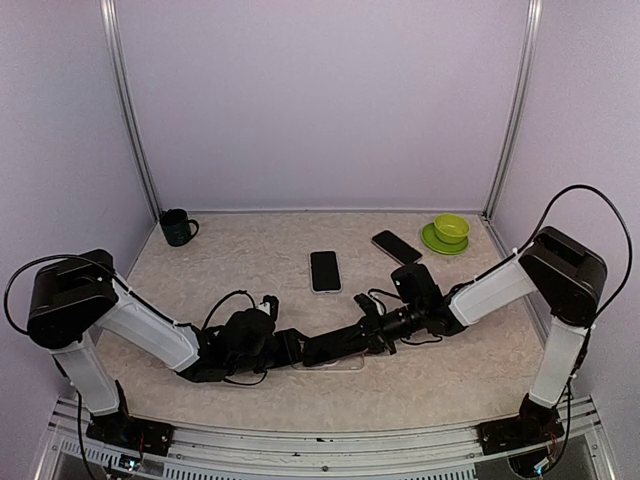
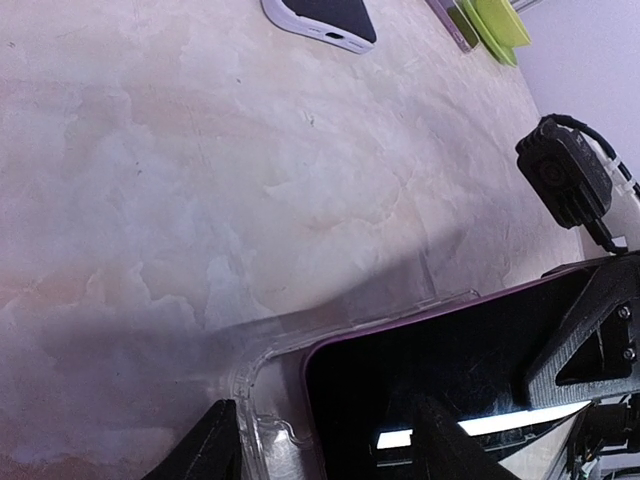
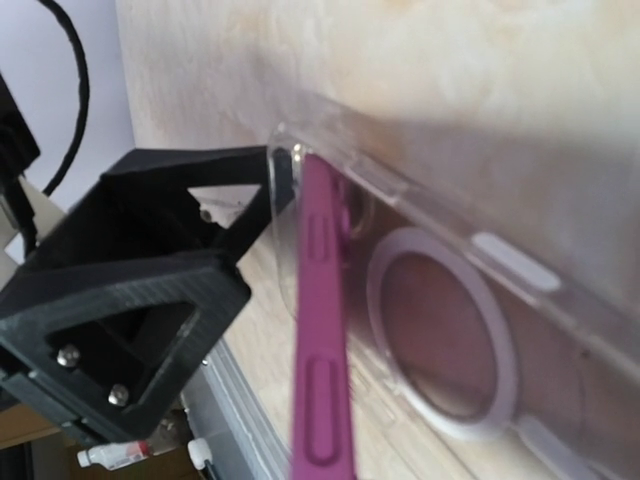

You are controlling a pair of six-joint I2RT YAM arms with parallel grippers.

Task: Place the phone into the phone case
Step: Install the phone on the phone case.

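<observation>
Low at the table's near edge, left gripper (image 2: pixel 325 432) has its jaws partway apart: one fingertip (image 2: pixel 215 440) sits just outside the short end of the clear phone case (image 2: pixel 262 378), the other lies over the dark screen of the phone (image 2: pixel 420 355). Whether it clamps or only brackets that end cannot be told. In the right wrist view one black finger touches the case's end rim. Right gripper (image 2: pixel 585 340) is closed, its black fingers against the far part of the phone. The phone, purple-edged, sits partly in the case, the end at the right gripper tilted up out of the clear shell; the ring on the case's back shows beside it. Case lies flat on the marbled table (image 1: pixel 250 270), between the two arms. Farther back: a second phone (image 1: pixel 325 271), a third (image 1: pixel 396 246), a green bowl (image 1: pixel 452 226), a dark mug (image 1: pixel 178 228).
</observation>
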